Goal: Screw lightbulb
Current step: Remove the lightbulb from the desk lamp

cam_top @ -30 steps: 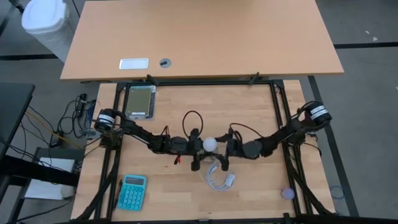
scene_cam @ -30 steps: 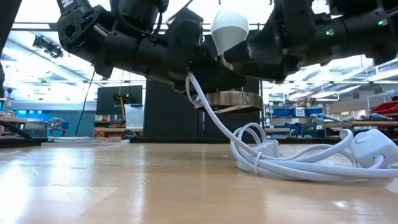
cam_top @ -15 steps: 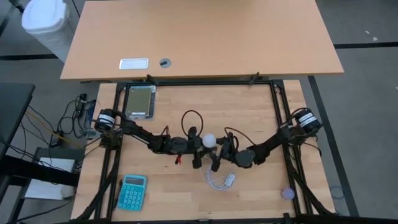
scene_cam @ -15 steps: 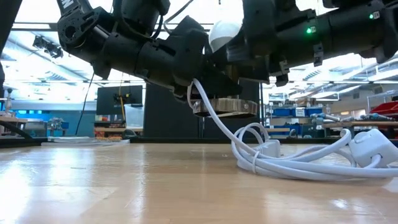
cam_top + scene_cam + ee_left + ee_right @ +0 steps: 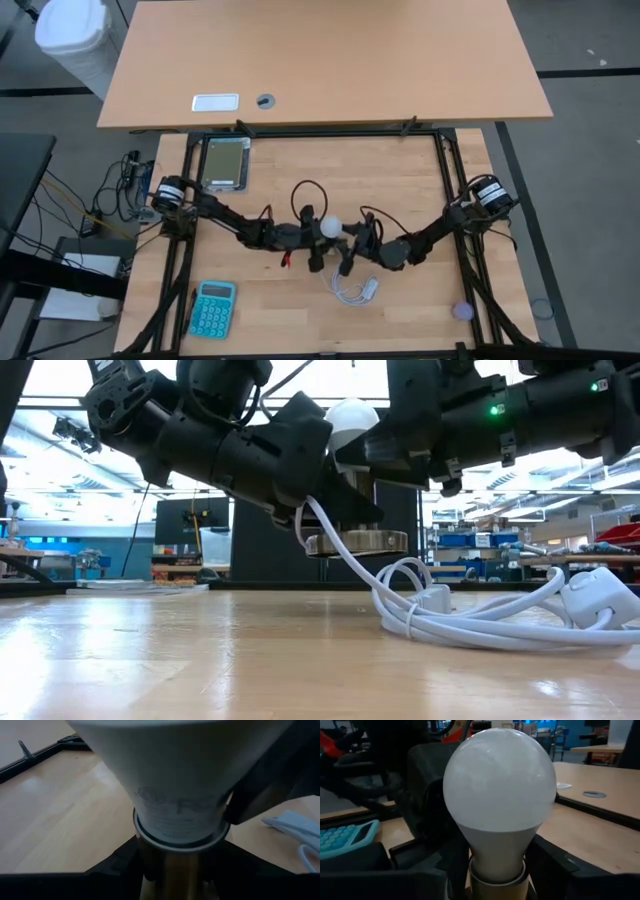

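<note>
High view, item one: the lightbulb [image 5: 329,227], small and white, is sitting mid-bench between the two arms, lifted clear of the bench [image 5: 400,180] surface. Item two: the left gripper [image 5: 314,243] is reaching in from the left, its fingers closed on the round grey socket [image 5: 356,543] under the bulb, holding it aloft; the bulb's narrow base is already standing in the socket's brass collar, as the left wrist view is showing. Item three: the right gripper [image 5: 349,245] is reaching in from the right, its fingers sitting either side of the bulb's neck just above the collar; the pictures are not showing whether they are pinching it. Item four: the white cord [image 5: 470,622] is trailing from the socket down into a loose coil on the bench to the right. Item five: a teal calculator [image 5: 212,308] is lying at the near left, well apart. Step in hand, by judgement: threading the bulb into the socket. Next move is likely calling for the right wrist rolling while the left is bracing the socket steady.
</note>
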